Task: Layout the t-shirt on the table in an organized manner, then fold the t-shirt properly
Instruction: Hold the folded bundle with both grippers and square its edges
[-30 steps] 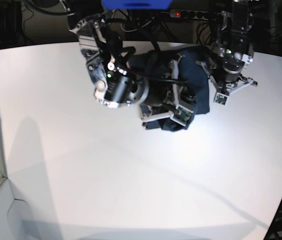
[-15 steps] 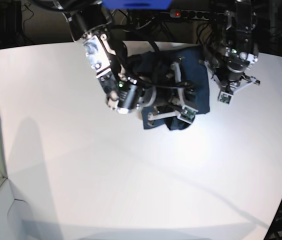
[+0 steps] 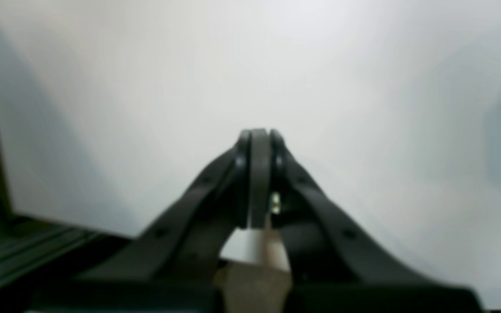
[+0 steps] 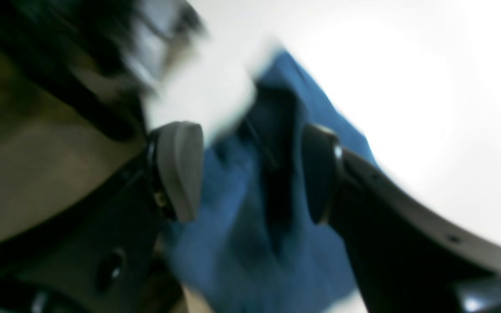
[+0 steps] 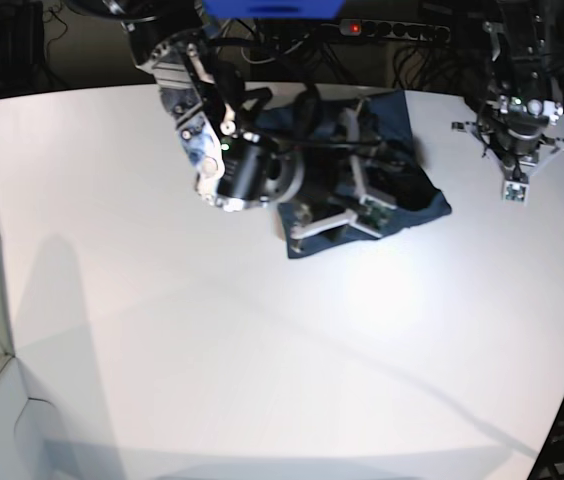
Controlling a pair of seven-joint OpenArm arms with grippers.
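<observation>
The dark navy t-shirt (image 5: 417,200) lies bunched at the far middle of the white table (image 5: 262,350). My right gripper (image 5: 345,222) hovers over the shirt's front edge with its jaws wide apart. In the right wrist view, blurred blue cloth of the t-shirt (image 4: 242,217) shows between the fingers (image 4: 181,169) of that right gripper (image 4: 250,174), and neither finger pinches it. My left gripper (image 5: 515,190) is off to the right of the shirt, clear of it. Seen from the left wrist, the left gripper (image 3: 257,139) is shut over the bare table (image 3: 320,65), holding nothing.
A power strip (image 5: 382,28) with a red light and cables lie behind the table's far edge. A blue object (image 5: 272,8) sits at the top centre. The table's curved edge runs down the right side, near the left arm.
My right gripper has opened and let go of the shirt. The left arm has swung right, away from the cloth. The shirt's right corner now lies spread further right.
</observation>
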